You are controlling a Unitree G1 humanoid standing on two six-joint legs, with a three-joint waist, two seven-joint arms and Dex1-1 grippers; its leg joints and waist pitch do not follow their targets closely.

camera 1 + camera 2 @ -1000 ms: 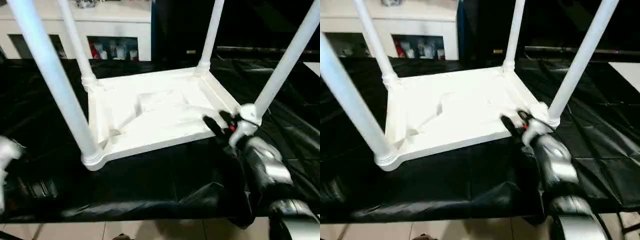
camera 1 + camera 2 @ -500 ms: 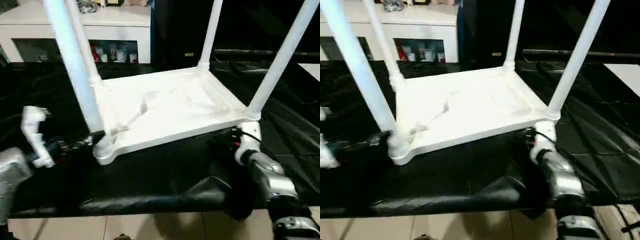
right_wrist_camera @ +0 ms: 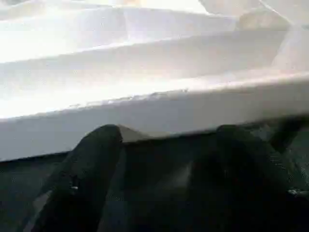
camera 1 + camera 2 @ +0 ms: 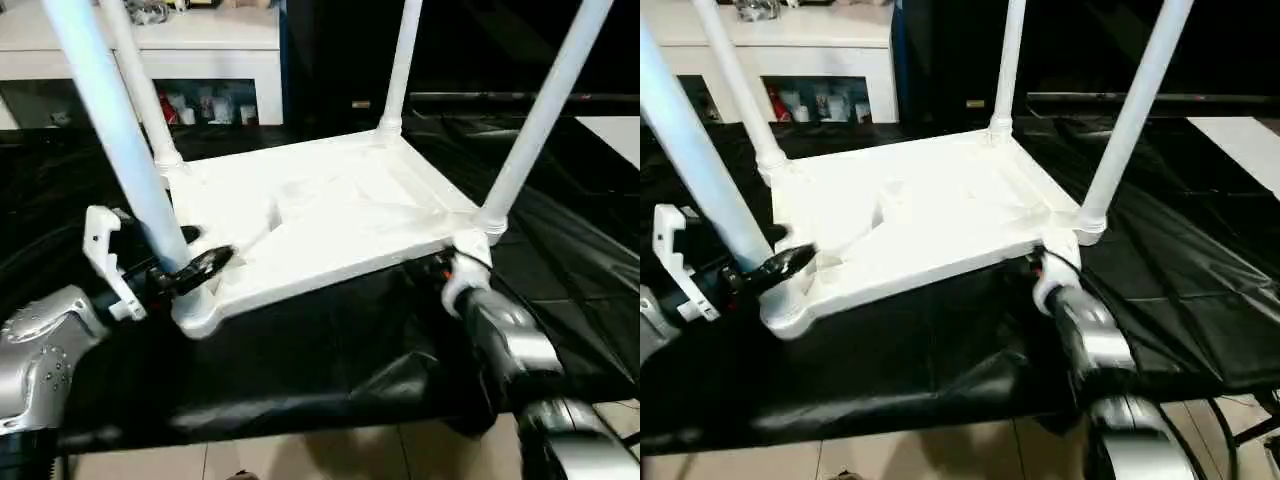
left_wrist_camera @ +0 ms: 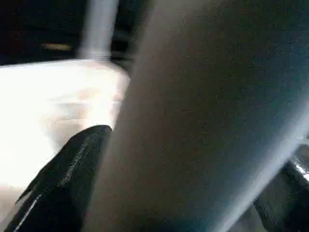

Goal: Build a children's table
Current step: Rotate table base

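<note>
Table (image 4: 330,215) upside down on black-covered surface (image 4: 300,370), top down, ribbed underside up, four legs pointing up. It sits mid-surface, one near corner toward each arm.

Left gripper (image 4: 180,262) at the near-left leg (image 4: 115,150), low down by the leg socket. Jaws spread wide, one on each side of the leg; in the left wrist view the leg (image 5: 193,121) passes between the black fingers (image 5: 67,174). One finger tip shows over the underside just past the leg. Contact with the leg: cannot tell, no squeeze visible. White bracket on the wrist sticks up left of the leg.

Right gripper (image 4: 447,270) at the near-right corner, just below the tabletop edge, under the near-right leg (image 4: 540,110). Right wrist view: two black fingers (image 3: 87,164) spread apart, tips right at the lower rim of the tabletop edge (image 3: 159,116), over the black cover. Nothing between them. Whether the tips touch the rim: cannot tell.

Far legs upright at the two rear corners. Near-right corner looks slightly raised off the cover, shadow under it.

Behind: white cabinet (image 4: 200,60) with small items in open compartments, far left of back. Pale floor strip along the near edge of the surface.
</note>
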